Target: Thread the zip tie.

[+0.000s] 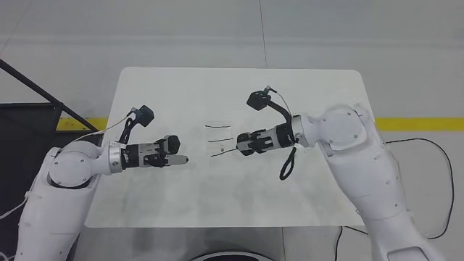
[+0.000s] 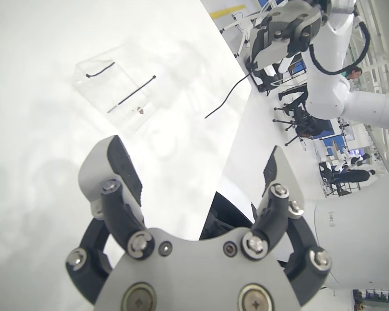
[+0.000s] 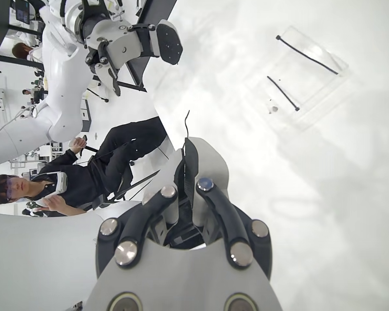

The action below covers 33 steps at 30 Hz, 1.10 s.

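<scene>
White table point(image 1: 304, 188), clear tray point(image 2: 116, 82) at middle. Right gripper point(image 3: 185, 150) clenched on zip tie point(image 2: 227, 93) just beside tray, tail free. Left gripper point(image 2: 194, 152) released, empty, near tray. No loop formed; threading judged entirely left.

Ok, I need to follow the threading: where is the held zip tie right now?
Top view: the zip tie is pinched in the right hand, beside two loose ties, tail pointing toward the open left hand.

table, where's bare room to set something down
Free: the far strip of the table beyond the loose zip ties, and the near edge. Crowded: the middle, between left tool and right tool holding a zip tie.
</scene>
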### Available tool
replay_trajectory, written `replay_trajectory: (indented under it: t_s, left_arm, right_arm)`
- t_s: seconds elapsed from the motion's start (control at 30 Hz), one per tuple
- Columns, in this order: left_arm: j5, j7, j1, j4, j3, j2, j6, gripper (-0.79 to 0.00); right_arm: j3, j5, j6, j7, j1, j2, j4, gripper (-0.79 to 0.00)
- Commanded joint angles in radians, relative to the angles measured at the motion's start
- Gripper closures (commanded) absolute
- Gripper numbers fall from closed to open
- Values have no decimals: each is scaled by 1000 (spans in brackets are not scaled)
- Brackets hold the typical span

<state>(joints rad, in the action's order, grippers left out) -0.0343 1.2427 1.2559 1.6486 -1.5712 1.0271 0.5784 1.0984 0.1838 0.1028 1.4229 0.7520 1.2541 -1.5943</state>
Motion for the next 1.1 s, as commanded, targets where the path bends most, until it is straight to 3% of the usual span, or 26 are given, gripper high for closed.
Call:
replay_trajectory:
  t_s: [0.0, 0.5, 0.6, 0.7, 0.93, 1.07]
  left_arm:
    - [-2, -1, 0, 5, 3, -3, 0, -785]
    - [2, -5, 1, 8, 5, -3, 0, -785]
    - [83, -26, 0, 75, 60, -7, 25, -785]
    - [72, -58, -36, 77, 119, -15, 57, -785]
    - [-8, -140, -138, 28, 276, -76, 140, -785]
    - [-17, -243, -185, -10, 368, -125, 243, -785]
  right_arm:
    - [-8, 22, -38, 16, 8, -4, -48, 0]
    - [-13, 33, -50, 24, 9, -6, -58, 0]
    - [-41, 9, -21, 30, 8, -5, -82, 0]
    - [-57, -44, 7, 60, -26, -3, -53, 0]
    - [-101, -162, 65, 101, -100, 6, 49, 0]
    - [-126, -200, 73, 99, -143, 11, 105, 0]
